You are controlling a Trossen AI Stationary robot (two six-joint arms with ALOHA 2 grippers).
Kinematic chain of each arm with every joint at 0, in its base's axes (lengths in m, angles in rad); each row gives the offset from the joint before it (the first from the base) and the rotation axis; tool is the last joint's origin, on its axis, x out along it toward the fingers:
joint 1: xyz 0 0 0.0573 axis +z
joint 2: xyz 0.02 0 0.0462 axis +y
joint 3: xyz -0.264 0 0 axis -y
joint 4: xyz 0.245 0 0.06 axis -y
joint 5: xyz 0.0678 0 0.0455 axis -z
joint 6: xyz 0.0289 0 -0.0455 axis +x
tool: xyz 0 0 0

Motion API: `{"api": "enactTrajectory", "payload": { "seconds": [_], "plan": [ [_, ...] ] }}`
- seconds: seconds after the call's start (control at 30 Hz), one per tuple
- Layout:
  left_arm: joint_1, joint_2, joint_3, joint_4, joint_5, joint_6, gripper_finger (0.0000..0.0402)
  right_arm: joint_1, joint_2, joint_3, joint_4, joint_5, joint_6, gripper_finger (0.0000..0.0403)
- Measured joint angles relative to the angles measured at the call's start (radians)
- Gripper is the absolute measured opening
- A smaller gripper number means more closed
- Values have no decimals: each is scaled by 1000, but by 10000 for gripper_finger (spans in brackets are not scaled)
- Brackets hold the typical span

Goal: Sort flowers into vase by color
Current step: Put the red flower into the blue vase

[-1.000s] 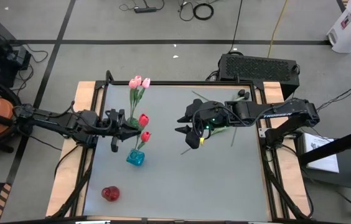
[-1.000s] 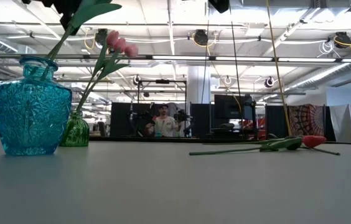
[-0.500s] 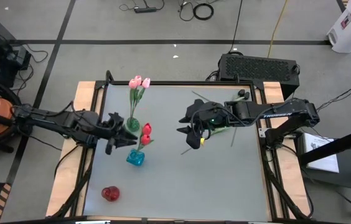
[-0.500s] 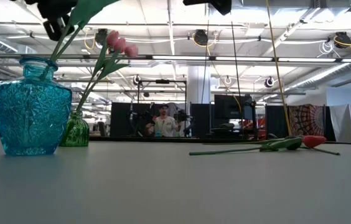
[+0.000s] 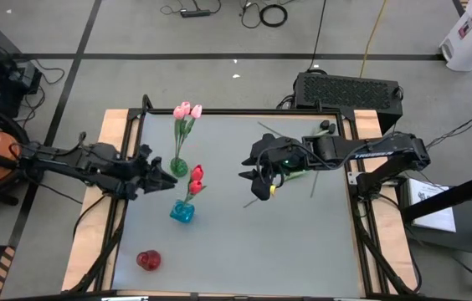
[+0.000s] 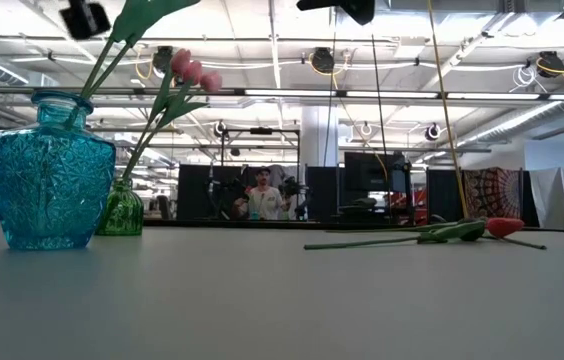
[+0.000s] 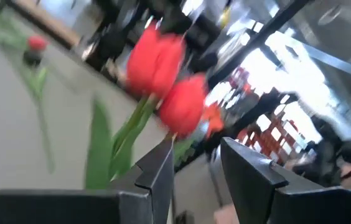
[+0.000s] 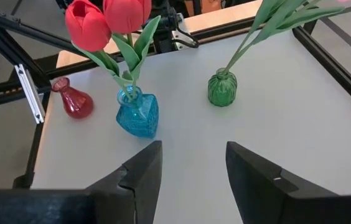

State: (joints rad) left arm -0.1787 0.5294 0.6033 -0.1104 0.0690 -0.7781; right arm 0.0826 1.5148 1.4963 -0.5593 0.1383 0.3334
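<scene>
Two red tulips (image 5: 195, 179) stand with their stems in the neck of the blue vase (image 5: 182, 212). Pink tulips (image 5: 187, 110) stand in the green vase (image 5: 177, 167). My left gripper (image 5: 167, 176) hovers open, level, just left of the red tulips (image 7: 163, 74) and holds nothing. My right gripper (image 5: 259, 182) hangs open above the middle of the table, tilted down toward the vases (image 8: 137, 115). More flowers (image 6: 402, 238) lie flat on the table on its right side, one with a red head (image 6: 505, 227), partly under the right arm.
A small red vase (image 5: 147, 260) stands near the front left corner. Bare grey table top (image 5: 261, 242) lies between the vases and the loose flowers. Black rails (image 5: 244, 111) frame the table. A person stands far back in the room (image 6: 262, 200).
My left gripper has left the red tulip's stem above the blue vase, drawn back toward the table's left edge and rolled about its own axis. The two red heads have settled closer together over the blue vase.
</scene>
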Motion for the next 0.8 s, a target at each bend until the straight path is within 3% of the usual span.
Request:
{"api": "enactTrajectory", "payload": {
  "seconds": [0.17,0.5,0.8],
  "plan": [
    [0,-2,17,154,-69,64,138,-3,-25,0,-11,-1,50,169],
    [0,53,260,151,-267,428,138,-3,-113,0,-69,26,185,169],
    [0,114,445,138,-408,731,138,-4,-226,0,-365,99,327,169]
  ]
}}
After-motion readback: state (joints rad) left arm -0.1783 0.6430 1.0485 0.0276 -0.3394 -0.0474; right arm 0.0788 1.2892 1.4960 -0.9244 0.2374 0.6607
